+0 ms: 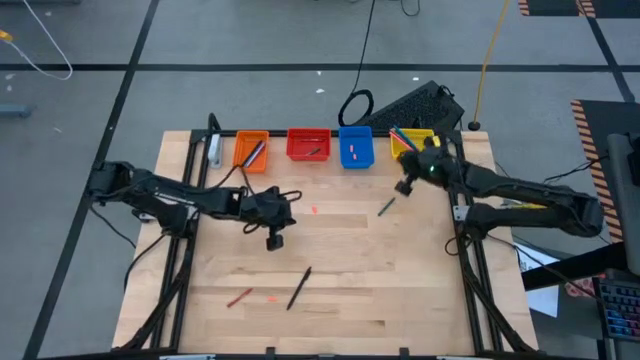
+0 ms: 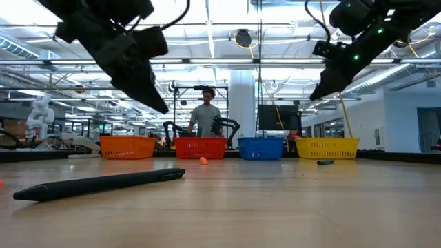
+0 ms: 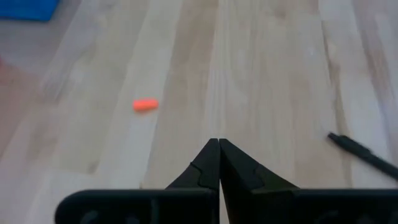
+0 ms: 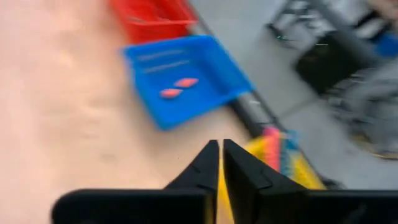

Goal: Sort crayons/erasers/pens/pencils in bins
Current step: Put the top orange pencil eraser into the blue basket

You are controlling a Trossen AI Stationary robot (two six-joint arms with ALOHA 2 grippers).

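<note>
Fingers of the left gripper (image 1: 274, 241) are pressed together with nothing between them, as the left wrist view shows, and they hang above the middle of the tabletop (image 1: 340, 310). One loose eraser (image 1: 314, 210) lies just to the right and farther back from them, a small stub with a long axis to line up on. Right gripper (image 1: 405, 186) fingers are also closed and empty, raised near the yellow bin (image 1: 400, 147), and the dark green pencil (image 1: 386, 207) lies just near of them, slanting from near left to far right. Judging by position, the left arm is nearer the eraser (the blue bin (image 1: 356, 148) already holds two). A black pen (image 1: 299, 287), a crayon (image 1: 238, 297) and another eraser (image 1: 272, 297) wait along the near side.
</note>
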